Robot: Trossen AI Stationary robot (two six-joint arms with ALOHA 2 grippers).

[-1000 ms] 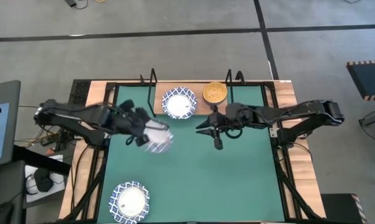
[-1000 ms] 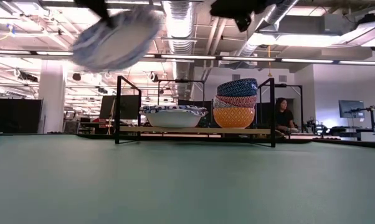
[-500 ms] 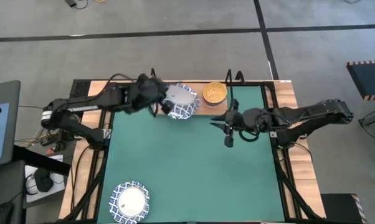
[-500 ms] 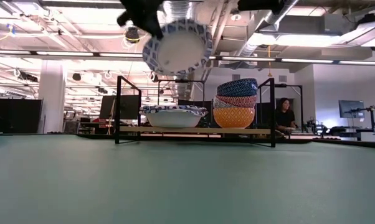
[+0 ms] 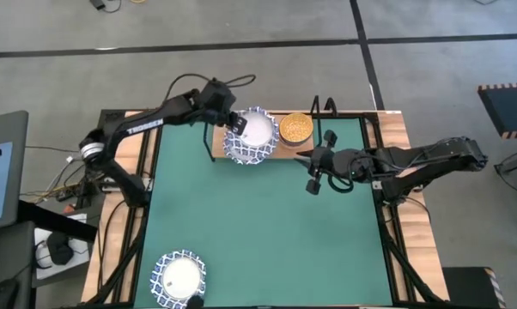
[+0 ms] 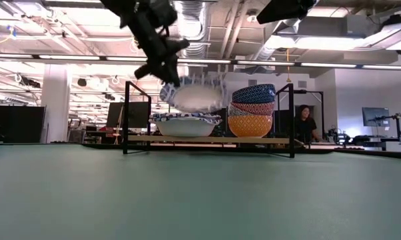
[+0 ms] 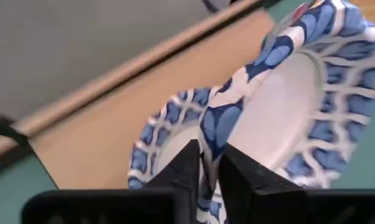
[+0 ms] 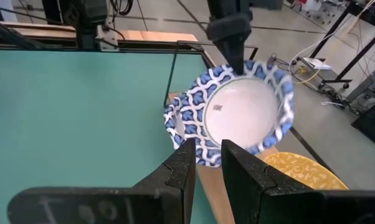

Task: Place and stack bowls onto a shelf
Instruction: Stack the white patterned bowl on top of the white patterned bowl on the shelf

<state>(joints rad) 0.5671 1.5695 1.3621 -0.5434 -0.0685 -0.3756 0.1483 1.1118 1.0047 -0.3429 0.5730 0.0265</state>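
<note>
I've got the left gripper (image 5: 234, 126) clenched on the rim of a white bowl w/ blue lattice (image 5: 257, 136), one finger (image 7: 186, 167) inside the rim, the other outside. Bowl hangs tilted from the jaws, just above another lattice bowl (image 6: 185, 125) that sits on the shelf (image 6: 207, 139), not touching it. Beside that, on the same shelf, the stack of smaller bowls (image 6: 252, 111), orange-yellow at bottom. Right gripper (image 5: 311, 177) waits over the tabletop (image 5: 267, 223) near the shelf, jaws nearly closed on nothing. One more lattice bowl (image 5: 179, 276) sits well apart from both jaws, at the tabletop's near edge
</note>
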